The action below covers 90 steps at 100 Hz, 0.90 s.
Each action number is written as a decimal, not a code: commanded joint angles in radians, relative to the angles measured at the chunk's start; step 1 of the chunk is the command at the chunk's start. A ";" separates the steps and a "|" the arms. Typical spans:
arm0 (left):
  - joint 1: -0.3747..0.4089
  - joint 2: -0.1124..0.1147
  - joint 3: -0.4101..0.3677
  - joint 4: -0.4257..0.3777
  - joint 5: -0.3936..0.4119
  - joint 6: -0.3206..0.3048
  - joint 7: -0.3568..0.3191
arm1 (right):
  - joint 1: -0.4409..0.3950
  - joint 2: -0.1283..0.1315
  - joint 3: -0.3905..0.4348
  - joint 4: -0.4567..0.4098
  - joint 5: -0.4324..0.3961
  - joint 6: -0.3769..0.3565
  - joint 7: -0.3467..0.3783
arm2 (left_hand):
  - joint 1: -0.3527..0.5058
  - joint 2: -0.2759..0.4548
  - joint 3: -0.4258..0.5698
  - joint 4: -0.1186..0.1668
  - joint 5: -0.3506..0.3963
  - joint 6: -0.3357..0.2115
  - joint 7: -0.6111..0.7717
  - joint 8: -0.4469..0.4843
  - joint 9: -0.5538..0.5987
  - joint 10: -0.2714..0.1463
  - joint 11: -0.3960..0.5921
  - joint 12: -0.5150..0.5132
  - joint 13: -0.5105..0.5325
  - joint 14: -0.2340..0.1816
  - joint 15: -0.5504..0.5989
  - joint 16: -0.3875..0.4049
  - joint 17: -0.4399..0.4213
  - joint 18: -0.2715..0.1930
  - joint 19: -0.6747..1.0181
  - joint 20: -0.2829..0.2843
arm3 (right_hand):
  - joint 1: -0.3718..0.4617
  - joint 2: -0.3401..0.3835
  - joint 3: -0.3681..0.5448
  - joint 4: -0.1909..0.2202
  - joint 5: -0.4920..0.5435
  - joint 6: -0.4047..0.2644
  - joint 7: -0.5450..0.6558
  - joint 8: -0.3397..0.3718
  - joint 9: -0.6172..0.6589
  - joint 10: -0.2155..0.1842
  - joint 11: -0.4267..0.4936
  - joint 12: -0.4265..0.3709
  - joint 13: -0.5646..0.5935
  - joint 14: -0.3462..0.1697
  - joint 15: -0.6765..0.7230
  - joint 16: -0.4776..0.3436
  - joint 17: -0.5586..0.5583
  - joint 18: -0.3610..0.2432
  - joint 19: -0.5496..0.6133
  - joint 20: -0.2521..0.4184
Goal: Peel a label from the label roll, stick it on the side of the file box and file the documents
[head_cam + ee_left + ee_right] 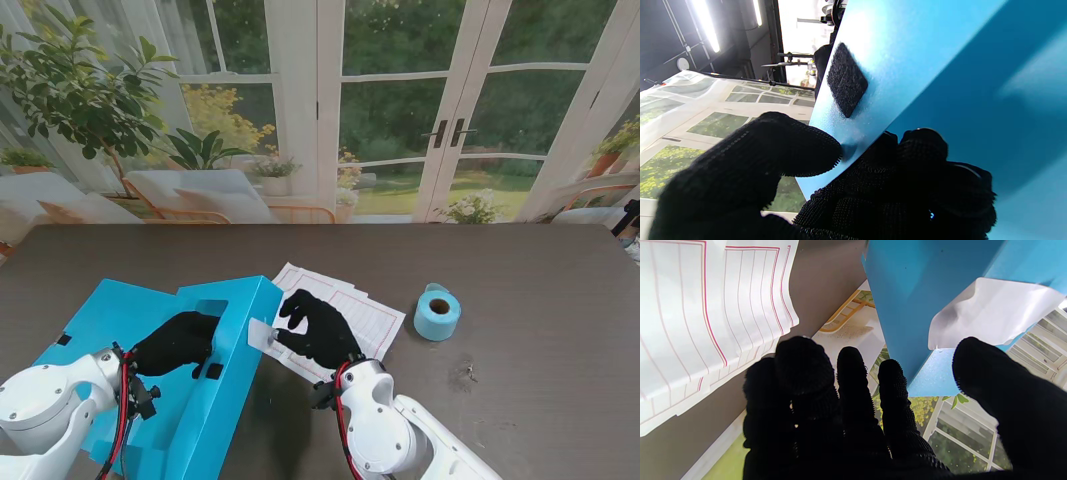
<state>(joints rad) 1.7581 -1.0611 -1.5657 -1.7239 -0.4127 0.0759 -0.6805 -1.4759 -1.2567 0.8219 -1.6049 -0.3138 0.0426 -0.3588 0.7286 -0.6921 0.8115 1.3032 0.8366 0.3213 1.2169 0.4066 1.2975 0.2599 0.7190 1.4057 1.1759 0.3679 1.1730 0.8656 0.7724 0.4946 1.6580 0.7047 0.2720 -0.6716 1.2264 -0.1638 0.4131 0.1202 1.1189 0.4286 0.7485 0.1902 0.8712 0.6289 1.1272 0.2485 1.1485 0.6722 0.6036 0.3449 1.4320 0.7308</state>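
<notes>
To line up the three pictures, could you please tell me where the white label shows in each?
Stand view: label on the file box side, by the right hand.
Left wrist view: not in it.
Right wrist view: label curling against the box, beside the thumb.
Shared landmark: the blue box.

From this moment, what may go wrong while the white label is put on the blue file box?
1. The white paper label looks curled and only partly on the blue plastic file box; it may wrinkle or lift.
2. The left hand pinches only a panel edge, so pressing by the right hand may tilt the box.
3. The red-lined white documents lie under the right hand and may shift.
</notes>
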 commanded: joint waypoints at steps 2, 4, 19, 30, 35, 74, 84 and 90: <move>0.004 -0.001 -0.004 -0.012 0.004 0.006 -0.011 | -0.007 -0.003 0.000 -0.011 -0.007 -0.003 0.001 | 0.047 0.014 0.106 0.052 0.012 0.025 0.096 0.030 0.032 -0.104 0.042 0.025 0.014 0.001 0.068 0.005 -0.017 -0.015 0.032 0.007 | -0.025 -0.011 -0.020 0.005 -0.029 -0.017 0.020 0.024 -0.035 -0.028 0.016 -0.009 -0.025 0.014 0.014 0.000 -0.093 -0.048 0.051 0.033; 0.004 -0.001 -0.005 -0.012 0.005 0.006 -0.009 | -0.007 -0.003 0.000 -0.011 -0.009 -0.002 -0.002 | 0.047 0.014 0.106 0.052 0.011 0.025 0.095 0.030 0.032 -0.104 0.042 0.025 0.014 0.001 0.068 0.005 -0.018 -0.016 0.032 0.007 | -0.021 -0.007 -0.017 0.006 -0.021 -0.019 0.023 0.025 -0.035 -0.028 0.017 -0.009 -0.025 0.014 0.014 0.000 -0.092 -0.048 0.052 0.033; 0.008 -0.004 -0.006 -0.009 0.009 0.006 0.007 | -0.010 -0.011 -0.001 -0.006 -0.047 -0.014 -0.059 | 0.046 0.015 0.108 0.056 0.011 0.024 0.096 0.031 0.032 -0.104 0.042 0.025 0.013 0.001 0.069 0.005 -0.018 -0.017 0.034 0.008 | 0.006 -0.008 0.027 0.015 0.092 -0.058 0.082 0.051 0.000 -0.018 0.061 0.010 -0.011 0.009 0.017 -0.005 -0.076 -0.045 0.057 0.032; 0.004 -0.006 -0.003 -0.001 0.010 0.006 0.015 | -0.008 -0.012 -0.003 0.002 -0.098 -0.051 -0.098 | 0.046 0.016 0.109 0.057 0.011 0.025 0.095 0.030 0.031 -0.103 0.042 0.025 0.013 0.002 0.069 0.005 -0.021 -0.016 0.034 0.009 | 0.056 -0.076 0.047 -0.133 0.224 -0.161 0.116 -0.147 0.059 -0.022 0.081 0.051 0.011 -0.009 0.031 -0.002 -0.051 -0.045 0.065 0.018; 0.001 -0.007 0.000 0.003 0.010 0.007 0.018 | -0.008 -0.011 -0.004 0.003 -0.114 -0.067 -0.110 | 0.046 0.016 0.109 0.057 0.011 0.025 0.096 0.030 0.031 -0.102 0.042 0.025 0.013 0.003 0.069 0.005 -0.021 -0.016 0.034 0.010 | 0.082 -0.104 0.062 -0.161 0.278 -0.200 0.099 -0.203 0.091 -0.021 0.091 0.065 0.026 -0.013 0.045 0.006 -0.038 -0.043 0.068 0.016; -0.015 -0.009 0.012 0.015 0.010 0.014 0.027 | -0.012 0.015 -0.016 -0.029 -0.106 -0.114 -0.014 | 0.043 0.019 0.114 0.065 0.009 0.029 0.096 0.032 0.030 -0.100 0.042 0.026 0.010 0.007 0.070 0.004 -0.023 -0.013 0.034 0.013 | 0.192 -0.114 0.172 -0.154 0.409 -0.301 -0.064 -0.341 0.214 -0.016 0.083 0.165 0.067 0.005 0.089 0.051 -0.032 -0.026 0.066 0.011; -0.014 -0.010 0.012 0.013 0.012 0.015 0.029 | -0.010 0.019 -0.023 -0.031 -0.106 -0.119 0.003 | 0.042 0.020 0.115 0.067 0.008 0.030 0.096 0.032 0.030 -0.100 0.042 0.025 0.009 0.009 0.071 0.004 -0.024 -0.012 0.033 0.014 | 0.186 -0.097 0.170 -0.153 0.393 -0.304 -0.091 -0.344 0.211 -0.018 0.074 0.171 0.065 0.002 0.089 0.054 -0.032 -0.025 0.066 0.011; -0.013 -0.010 0.012 0.012 0.012 0.016 0.031 | -0.008 0.021 -0.028 -0.032 -0.106 -0.119 0.011 | 0.041 0.020 0.116 0.069 0.008 0.029 0.097 0.033 0.030 -0.100 0.042 0.025 0.009 0.008 0.071 0.004 -0.024 -0.012 0.033 0.015 | 0.184 -0.090 0.170 -0.148 0.386 -0.308 -0.104 -0.344 0.208 -0.019 0.071 0.173 0.063 0.003 0.089 0.054 -0.034 -0.026 0.065 0.012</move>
<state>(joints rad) 1.7434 -1.0659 -1.5534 -1.7045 -0.4011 0.0887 -0.6350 -1.4795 -1.2357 0.8026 -1.6279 -0.4183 -0.0721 -0.3712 0.7263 -0.6921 0.8220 1.3240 0.8366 0.3232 1.2170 0.4103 1.2975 0.2599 0.7192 1.4057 1.1752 0.3679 1.1784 0.8656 0.7715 0.4947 1.6580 0.7155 0.4378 -0.7475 1.3465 -0.3116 0.7945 -0.1450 1.0315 0.1009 0.9495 0.1898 0.9502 0.7822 1.1559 0.2352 1.2155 0.7131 0.6201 0.3418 1.4504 0.7331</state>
